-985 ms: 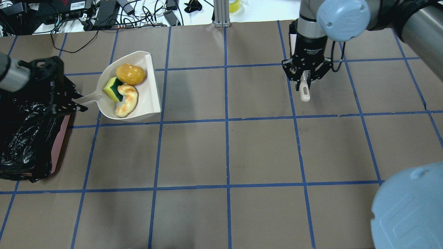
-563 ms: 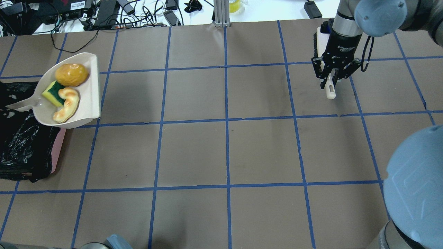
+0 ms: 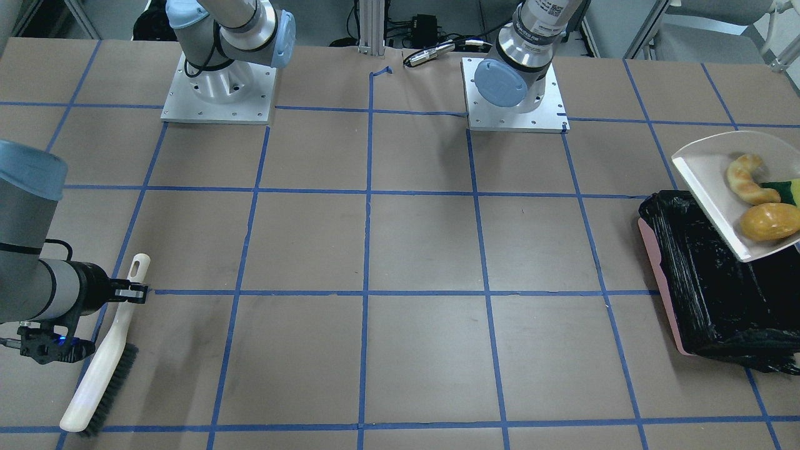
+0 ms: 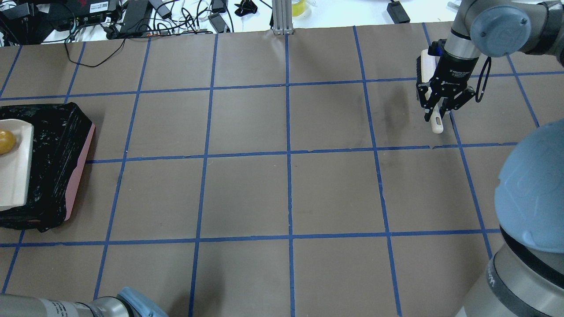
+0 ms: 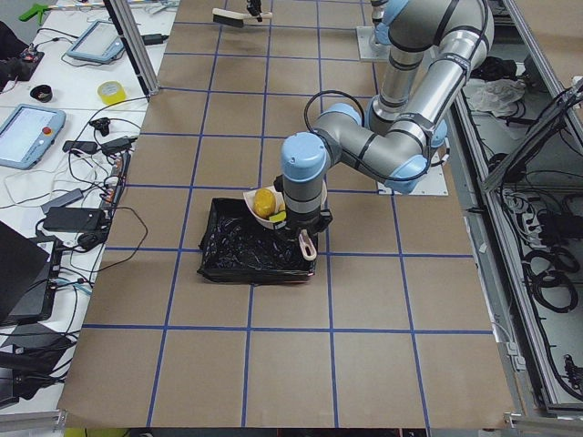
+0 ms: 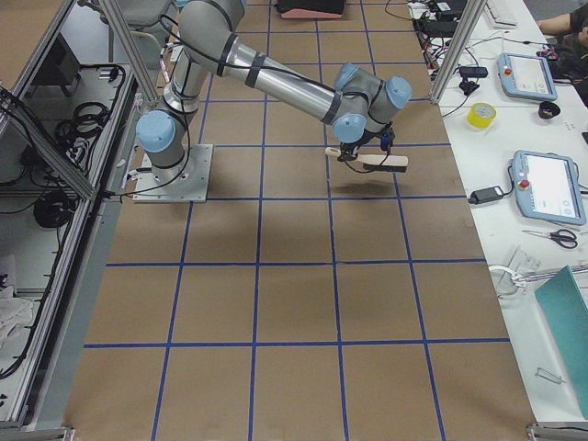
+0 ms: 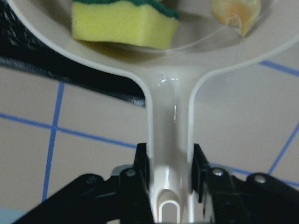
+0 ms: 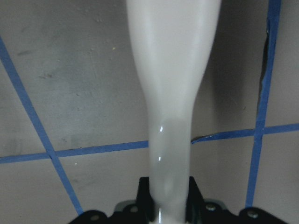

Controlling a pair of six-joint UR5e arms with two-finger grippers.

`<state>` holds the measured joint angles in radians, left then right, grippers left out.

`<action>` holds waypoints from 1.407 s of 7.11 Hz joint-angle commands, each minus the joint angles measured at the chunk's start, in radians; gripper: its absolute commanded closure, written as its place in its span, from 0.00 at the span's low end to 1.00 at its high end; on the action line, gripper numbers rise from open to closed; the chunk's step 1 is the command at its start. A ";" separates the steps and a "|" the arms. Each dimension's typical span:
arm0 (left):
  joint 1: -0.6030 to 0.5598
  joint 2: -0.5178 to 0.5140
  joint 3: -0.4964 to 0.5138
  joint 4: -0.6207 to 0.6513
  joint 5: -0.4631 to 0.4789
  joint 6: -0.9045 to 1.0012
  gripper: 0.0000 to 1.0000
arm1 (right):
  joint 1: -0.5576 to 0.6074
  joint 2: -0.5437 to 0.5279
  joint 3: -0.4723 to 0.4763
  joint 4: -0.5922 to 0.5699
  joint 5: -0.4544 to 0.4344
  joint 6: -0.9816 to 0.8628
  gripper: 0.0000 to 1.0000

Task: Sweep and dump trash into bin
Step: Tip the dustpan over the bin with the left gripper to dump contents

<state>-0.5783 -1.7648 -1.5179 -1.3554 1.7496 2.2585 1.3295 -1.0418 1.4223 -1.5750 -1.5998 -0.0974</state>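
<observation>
My left gripper (image 7: 170, 184) is shut on the handle of the white dustpan (image 3: 706, 181), held tilted above the bin (image 3: 653, 250), a pink box lined with a black bag. The trash lies in the pan: the golden potato lump (image 3: 770, 222), the tan croissant piece (image 3: 747, 180) and the yellow sponge with a green side (image 7: 124, 23). In the overhead view only the pan's edge (image 4: 17, 176) and the potato (image 4: 5, 142) show above the bin (image 4: 81, 163). My right gripper (image 4: 438, 112) is shut on the handle of the white brush (image 3: 103, 369), far to the right.
Cables and electronics lie beyond the table's far edge, beside an aluminium post (image 4: 282, 17). The two arm bases (image 3: 219, 87) (image 3: 512, 94) stand on my side of the table. Blue tape lines grid the brown table.
My left gripper has carried the dustpan with the trash leftwards to above the bin. My right gripper has moved to the right with the brush.
</observation>
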 commanded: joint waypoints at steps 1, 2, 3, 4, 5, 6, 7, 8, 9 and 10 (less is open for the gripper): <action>-0.032 -0.008 0.010 0.168 0.289 0.007 1.00 | -0.022 -0.003 0.036 0.003 -0.064 -0.080 1.00; -0.067 -0.019 0.002 0.239 0.356 -0.005 1.00 | -0.047 -0.003 0.052 -0.009 -0.065 -0.094 1.00; -0.102 -0.041 -0.027 0.293 0.436 -0.084 1.00 | -0.052 -0.003 0.052 -0.011 -0.068 -0.096 1.00; -0.176 -0.048 -0.040 0.332 0.524 -0.109 1.00 | -0.055 0.000 0.052 -0.011 -0.087 -0.096 1.00; -0.260 -0.058 -0.041 0.375 0.642 -0.138 1.00 | -0.055 0.003 0.056 -0.010 -0.088 -0.088 1.00; -0.337 -0.061 -0.039 0.398 0.719 -0.151 1.00 | -0.055 0.003 0.075 -0.013 -0.089 -0.087 1.00; -0.395 -0.061 -0.036 0.400 0.772 -0.152 1.00 | -0.055 0.005 0.088 -0.045 -0.106 -0.091 1.00; -0.419 -0.061 -0.036 0.400 0.781 -0.152 1.00 | -0.055 0.005 0.096 -0.052 -0.138 -0.096 1.00; -0.428 -0.058 -0.033 0.407 0.777 -0.152 1.00 | -0.055 0.006 0.098 -0.054 -0.143 -0.096 1.00; -0.443 -0.056 -0.019 0.555 0.699 -0.242 1.00 | -0.055 0.006 0.099 -0.054 -0.141 -0.096 1.00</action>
<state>-1.0017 -1.8229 -1.5483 -0.9114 2.5029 2.0825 1.2747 -1.0361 1.5186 -1.6266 -1.7365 -0.1926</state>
